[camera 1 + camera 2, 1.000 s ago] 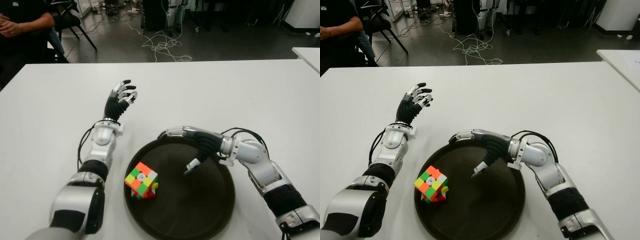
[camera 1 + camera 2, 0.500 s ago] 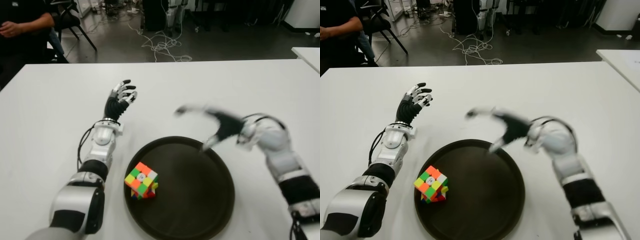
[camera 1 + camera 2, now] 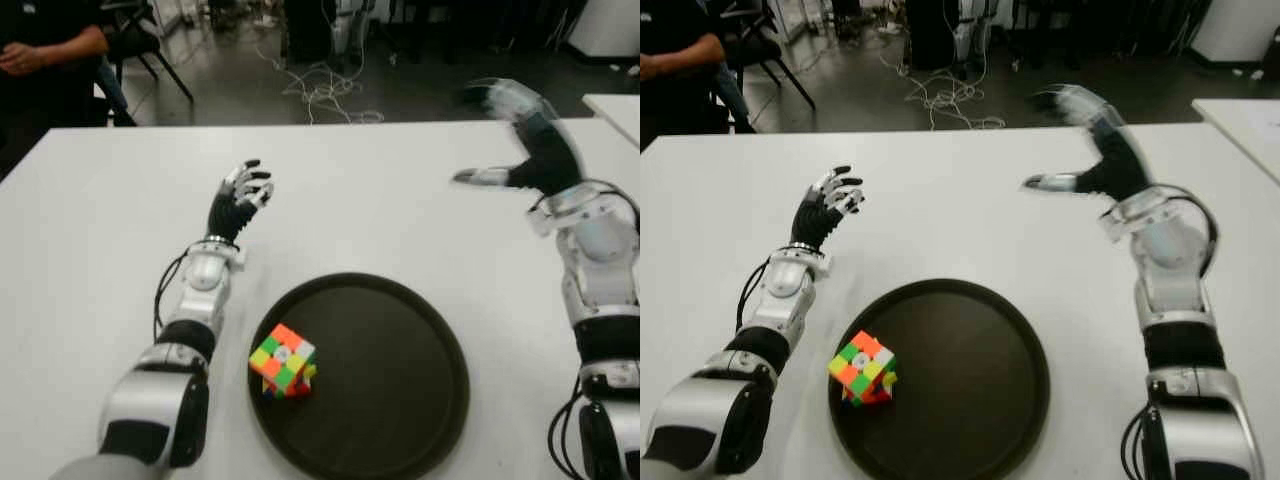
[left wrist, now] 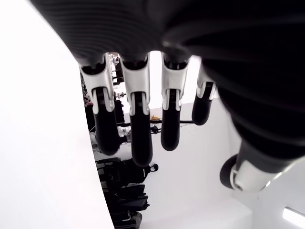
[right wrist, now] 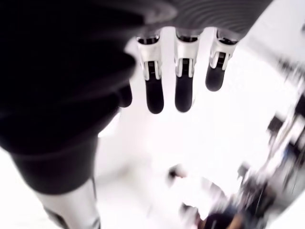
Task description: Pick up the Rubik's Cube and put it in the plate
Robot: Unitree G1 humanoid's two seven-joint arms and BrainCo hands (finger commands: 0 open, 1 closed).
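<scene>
Far left, the left hand (image 3: 240, 198) shows out over the white surface (image 3: 90, 230), beyond the plate's left side, fingers (image 4: 136, 129) loosely spread and gripping nothing, so it looks like the idle partner here. Moving in, the Rubik's Cube (image 3: 283, 360) sits flat, its top layer twisted, right at the left rim of the plate (image 3: 400, 400), just inside that rim rather than in the middle; I judge it counts as in the plate, though only just. The dark round plate lies near the robot's edge of the surface, and its centre is bare. Over on the right, the right hand (image 3: 520, 140) is high above the surface's far right, well apart from plate and cube, fingers (image 5: 155, 86) extended and released, nothing in them, which fits a hand that has let go. Beyond the surface: a dark floor, tangled cables (image 3: 320, 90), chair legs, and a seated person's arm (image 3: 45, 45) at far left.
</scene>
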